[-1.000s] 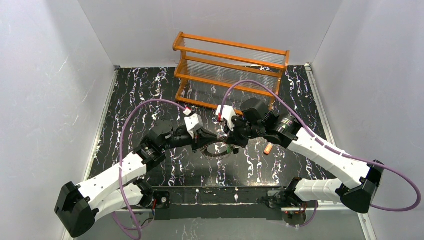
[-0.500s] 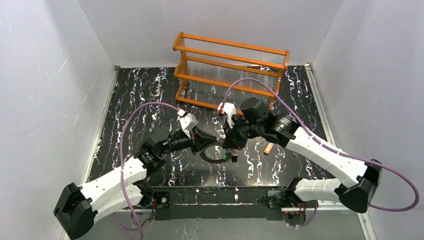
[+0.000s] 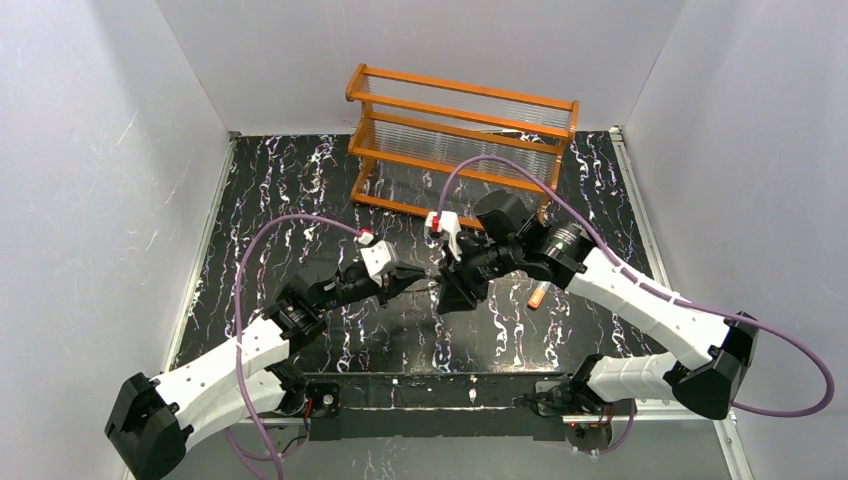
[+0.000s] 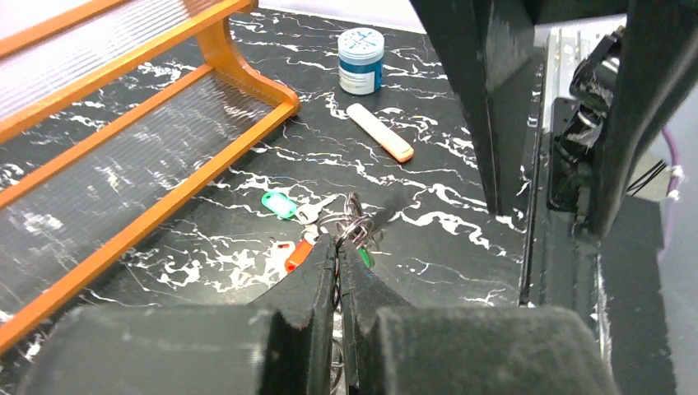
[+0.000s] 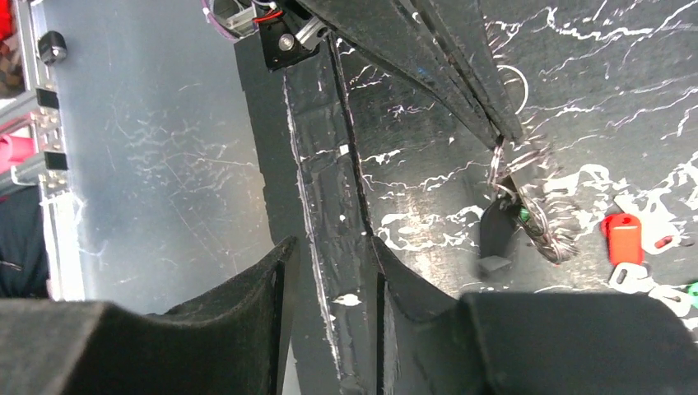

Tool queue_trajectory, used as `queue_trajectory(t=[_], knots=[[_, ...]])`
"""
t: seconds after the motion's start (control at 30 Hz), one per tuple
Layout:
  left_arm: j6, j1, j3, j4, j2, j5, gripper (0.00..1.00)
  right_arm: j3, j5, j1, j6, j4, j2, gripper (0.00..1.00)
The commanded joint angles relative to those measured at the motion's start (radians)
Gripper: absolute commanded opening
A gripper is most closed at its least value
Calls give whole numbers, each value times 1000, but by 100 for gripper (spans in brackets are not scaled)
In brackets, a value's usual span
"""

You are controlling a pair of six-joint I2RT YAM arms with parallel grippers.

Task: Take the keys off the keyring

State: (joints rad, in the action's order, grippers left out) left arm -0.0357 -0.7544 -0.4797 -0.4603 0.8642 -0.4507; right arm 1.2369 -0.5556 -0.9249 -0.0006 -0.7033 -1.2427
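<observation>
L gripper (image 4: 339, 247) was pinched tight on the keyring (image 4: 335, 358) — thin dark edge squeezed btwn the pads, with a knot of small wire loops (image 4: 354, 224) bunched right at the tips. R gripper (image 5: 329, 247) sat just opposite the L tips, jaws partway apart, nothing btwn them. Just past the L tips, low by the tabletop: green-headed key (image 4: 280, 203) ahead-left, red-headed key (image 4: 298, 255) closer in, beside the L finger. Couldn't tell if they hung from the loops or lay free. Further ahead: orange-capped tube (image 4: 379, 132), then blue-white lidded pot (image 4: 361, 60). Orange rack (image 4: 165, 202) was off to the left — all on a black marbled table (image 4: 461, 206).
</observation>
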Motion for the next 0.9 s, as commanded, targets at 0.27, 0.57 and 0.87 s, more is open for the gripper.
queue_trajectory(t=[0.27,0.57,0.87], knots=[[-347,6,-94,130,-71,-263,0,18,46,46,-288,12,129,36],[-349,8,-142,171,-27,-439,0,-10,-96,47,-446,36,124,37],[-271,10,-127,73,4,-503,0,-58,-187,47,-453,85,98,38]])
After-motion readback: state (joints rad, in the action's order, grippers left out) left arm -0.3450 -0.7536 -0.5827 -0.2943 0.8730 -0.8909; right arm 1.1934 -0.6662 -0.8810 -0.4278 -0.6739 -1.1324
